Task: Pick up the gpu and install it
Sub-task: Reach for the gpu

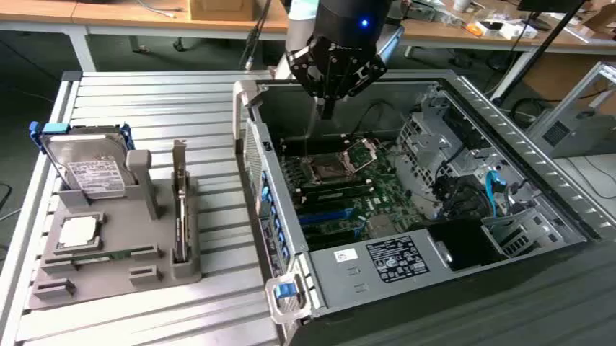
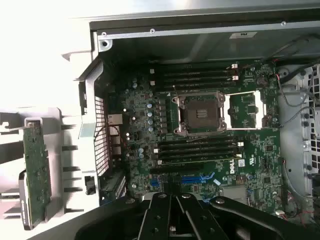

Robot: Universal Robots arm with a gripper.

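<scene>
A ribbed silver table (image 1: 221, 288) is carrying the work, with wooden desks (image 1: 125, 14) full of clutter running along behind it over a dark floor. An open computer case (image 1: 539, 194) is lying on its side on the table, its motherboard (image 2: 135, 105) facing up. The gripper (image 1: 327, 109) is hanging above the case, near its far wall, with its fingers clenched together and nothing between them. The gpu (image 1: 179, 209) is sitting well apart from the gripper, lower down and outside the case toward the exterior view's left. It is standing on its long edge in a slot of a grey holder (image 1: 115, 267). Its long axis is lying roughly parallel to the case's nearest side wall, and its silver bracket end is rising at the end nearer the desks. Farther from the gripper, the same holder is propping up a hard drive (image 1: 91, 169) and cradling a small square chip (image 1: 77, 231).
</scene>
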